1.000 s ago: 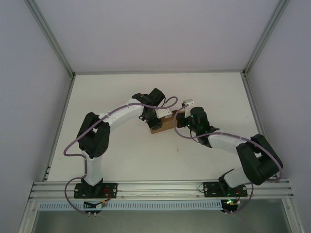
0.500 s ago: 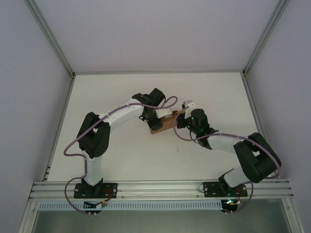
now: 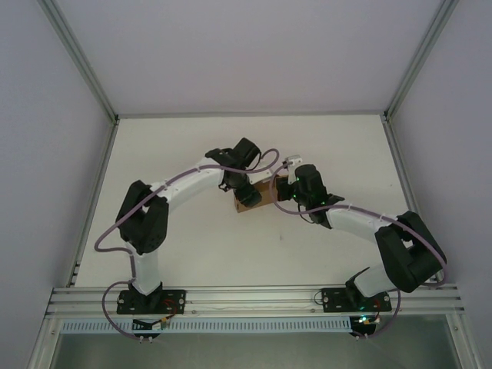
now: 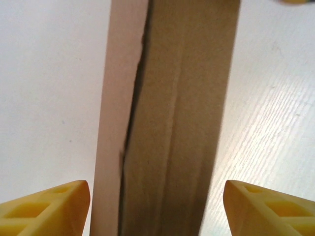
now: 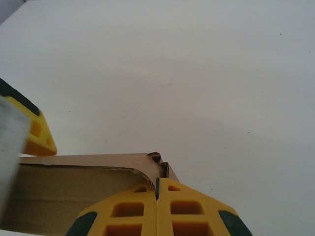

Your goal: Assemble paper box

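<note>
**Work surface.** The white table [image 3: 192,254] carries one item, the paper box [image 3: 264,192]. It lies near the middle of the table, slightly toward the far side, between the two arms' ends. It is plain brown cardboard and appears folded into a narrow rectangular form.

**Left arm.** In the overhead view the left gripper [image 3: 248,195] sits over the box's left end. The left wrist view shows the gripper [image 4: 157,209] spread wide, with one yellow finger [image 4: 49,211] on each side of the box [image 4: 182,123]. There is bare table between the right-hand finger and the cardboard. The left-hand finger's tip is just beside the box's pale side face; whether it touches cannot be told. The jaws are open and grip nothing. A seam with a dark gap runs lengthwise along the box's upper face.

**Right arm.** In the overhead view the right gripper [image 3: 281,192] meets the box's right end. In the right wrist view the gripper [image 5: 157,189] has its two fingers pressed together with only a thin slit between them, so it is closed. Its tips sit at the near corner of the box [image 5: 74,182], where a small curl of cardboard stands up. Whether any cardboard is pinched between the fingertips cannot be told. One yellow finger of the left gripper [image 5: 38,135] shows beyond the box's far edge.
</note>
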Robot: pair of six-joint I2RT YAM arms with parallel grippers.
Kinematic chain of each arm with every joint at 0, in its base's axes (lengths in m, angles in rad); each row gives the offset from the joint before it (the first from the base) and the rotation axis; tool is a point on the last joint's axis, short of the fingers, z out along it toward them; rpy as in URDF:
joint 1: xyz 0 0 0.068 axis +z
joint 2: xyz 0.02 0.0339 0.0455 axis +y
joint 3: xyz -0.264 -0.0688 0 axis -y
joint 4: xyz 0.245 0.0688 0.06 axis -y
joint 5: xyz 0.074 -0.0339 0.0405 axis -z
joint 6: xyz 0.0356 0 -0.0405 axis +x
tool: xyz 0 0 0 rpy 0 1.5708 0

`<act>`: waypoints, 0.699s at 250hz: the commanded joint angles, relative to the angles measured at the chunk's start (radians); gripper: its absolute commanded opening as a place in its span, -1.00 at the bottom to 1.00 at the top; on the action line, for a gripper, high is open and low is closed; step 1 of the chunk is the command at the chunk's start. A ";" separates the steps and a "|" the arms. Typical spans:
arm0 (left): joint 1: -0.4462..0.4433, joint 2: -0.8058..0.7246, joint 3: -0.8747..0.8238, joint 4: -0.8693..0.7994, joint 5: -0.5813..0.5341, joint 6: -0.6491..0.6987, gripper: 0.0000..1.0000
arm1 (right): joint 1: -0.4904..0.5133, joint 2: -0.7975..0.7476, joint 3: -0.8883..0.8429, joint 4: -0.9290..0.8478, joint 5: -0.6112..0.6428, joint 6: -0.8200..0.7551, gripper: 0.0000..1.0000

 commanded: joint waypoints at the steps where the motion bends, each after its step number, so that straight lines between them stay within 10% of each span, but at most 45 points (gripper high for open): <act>1: 0.016 -0.129 -0.072 0.069 0.022 -0.069 0.47 | 0.021 0.041 -0.011 -0.225 0.022 0.024 -1.00; 63: 0.042 -0.316 -0.261 0.105 -0.116 -0.210 0.41 | 0.048 0.046 0.028 -0.276 0.054 0.036 -1.00; 175: 0.098 -0.252 -0.226 0.098 -0.060 -0.272 -0.49 | 0.073 0.071 0.069 -0.318 0.073 0.033 -1.00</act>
